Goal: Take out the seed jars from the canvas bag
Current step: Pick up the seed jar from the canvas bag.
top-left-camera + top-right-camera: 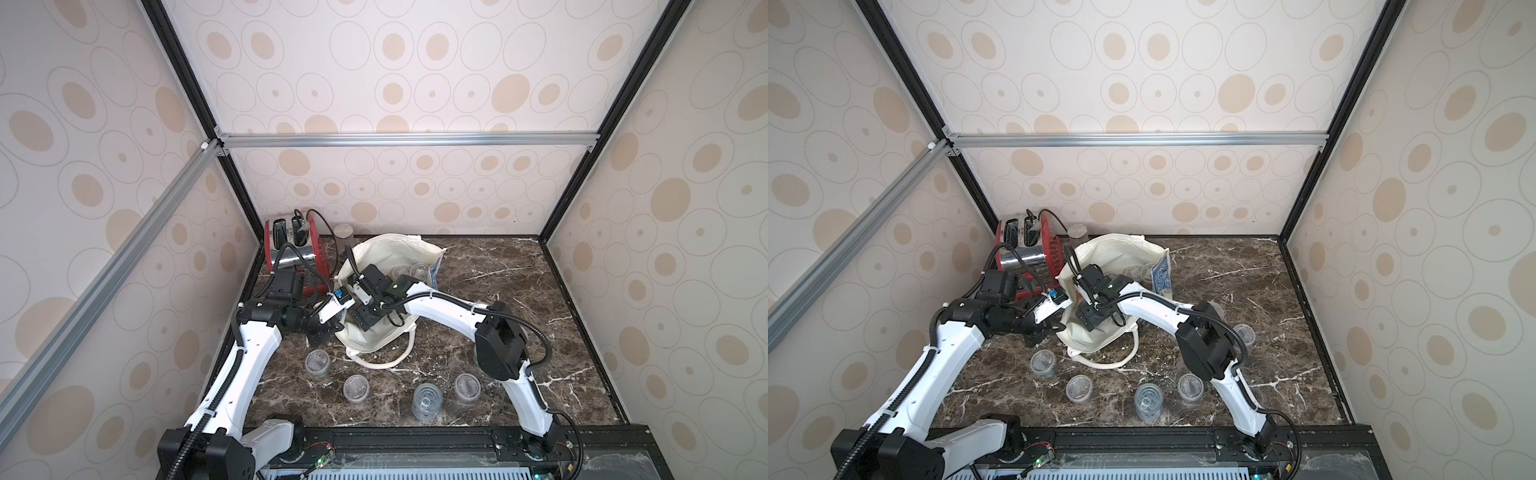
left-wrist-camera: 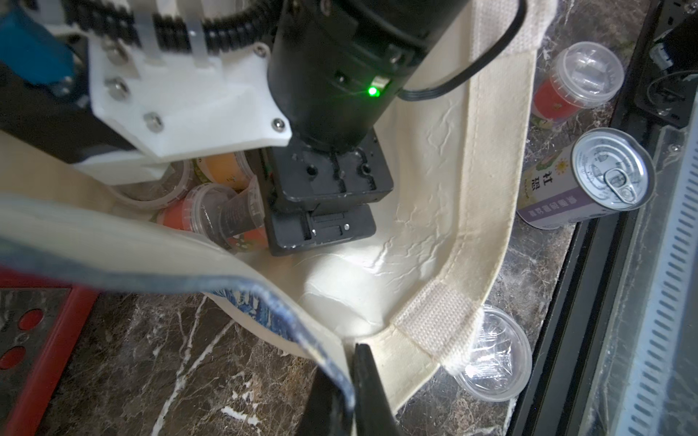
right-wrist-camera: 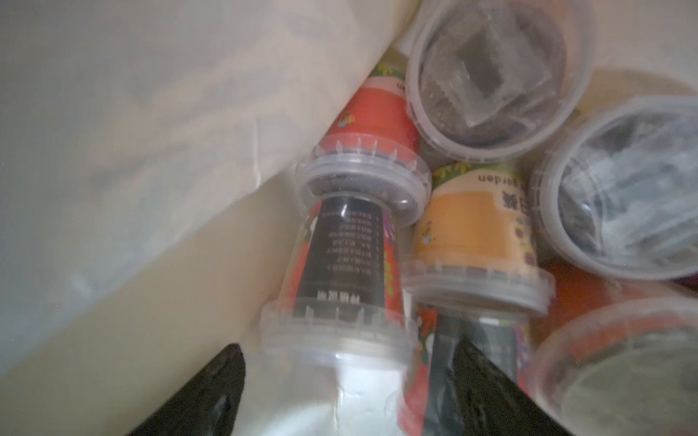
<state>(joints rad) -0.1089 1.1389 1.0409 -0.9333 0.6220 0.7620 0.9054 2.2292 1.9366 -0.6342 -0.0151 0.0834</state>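
While both top views show the bag (image 1: 388,251) lying open-mouthed left of centre on the bench (image 1: 498,291), beside a red toaster (image 1: 291,245), they hide part of what is inside it. Three jars (image 1: 318,362) and a can (image 1: 427,402) stand upright on the stone near the front. A further jar (image 1: 1244,334) shows in a top view beside the right arm's elbow.

The right wrist view looks into the bag at a heap of jars. Three face the camera lid-on. A red-labelled one (image 3: 370,124) and an orange-labelled one (image 3: 472,226) lie on their sides. Nearest is a jar with a red-and-black label (image 3: 340,264), also on its side. Its lid faces the right end effector (image 3: 347,351) and its long axis runs away from it, deeper into the bag. That end effector's jaws stand wide apart on either side of this jar's lid; contact cannot be told.

In the left wrist view the left end effector (image 2: 349,392) is clenched on the bag's blue-printed rim.
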